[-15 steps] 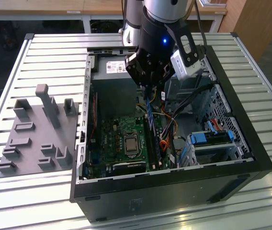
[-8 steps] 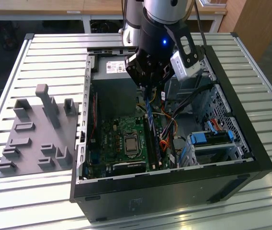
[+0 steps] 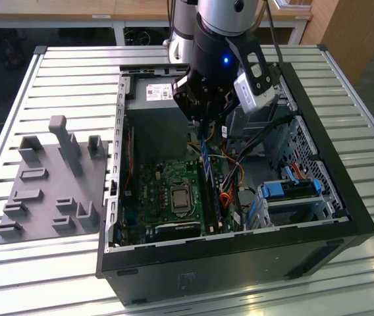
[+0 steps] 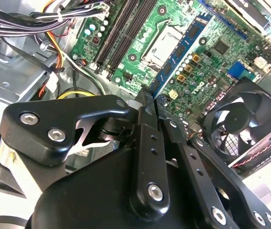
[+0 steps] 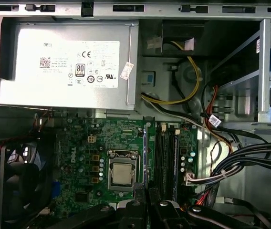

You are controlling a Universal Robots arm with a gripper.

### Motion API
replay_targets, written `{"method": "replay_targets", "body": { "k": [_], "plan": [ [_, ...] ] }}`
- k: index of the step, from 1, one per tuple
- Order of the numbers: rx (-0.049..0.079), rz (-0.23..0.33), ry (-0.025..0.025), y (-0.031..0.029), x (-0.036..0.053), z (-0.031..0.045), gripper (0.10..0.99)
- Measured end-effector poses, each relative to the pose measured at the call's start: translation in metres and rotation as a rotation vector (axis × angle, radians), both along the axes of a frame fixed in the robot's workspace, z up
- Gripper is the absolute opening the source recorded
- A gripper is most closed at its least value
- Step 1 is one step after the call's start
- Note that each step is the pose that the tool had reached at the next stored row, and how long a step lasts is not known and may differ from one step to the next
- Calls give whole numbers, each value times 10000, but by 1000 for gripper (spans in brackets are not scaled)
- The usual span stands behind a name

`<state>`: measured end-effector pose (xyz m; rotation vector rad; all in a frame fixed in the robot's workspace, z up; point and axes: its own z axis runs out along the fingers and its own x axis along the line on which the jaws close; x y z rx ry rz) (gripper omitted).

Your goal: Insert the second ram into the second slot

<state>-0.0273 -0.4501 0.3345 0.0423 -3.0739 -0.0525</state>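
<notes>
Hovering over the open computer case [image 3: 240,263], gripper [image 3: 203,128] low inside, fingers [image 4: 144,138] clamped on one end of the second ram [image 4: 181,52], blue stick pointing down at the motherboard [image 5: 83,143]. Not seated yet: held clear of the board, close beside the black memory slots [image 5: 166,157]. Pickup and carry done, by the look of it. Left: seating in the second slot. Cannot tell whether a first stick is in.

Silver boxy power supply [image 5: 68,67] and black round fan [image 5: 16,176] sit just beside the green motherboard [image 5: 78,143]. Grey plastic fixture plate [image 3: 49,184] lies well apart from it.
</notes>
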Motion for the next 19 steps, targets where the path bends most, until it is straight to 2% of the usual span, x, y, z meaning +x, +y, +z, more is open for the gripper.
{"method": "replay_targets", "body": {
  "k": [10, 16, 19],
  "plan": [
    [-40, 0, -6, 0, 0, -59, 137],
    [-59, 0, -76, 0, 0, -112, 137],
    [-102, 1, -89, 0, 1, -153, 137]
  ]
}}
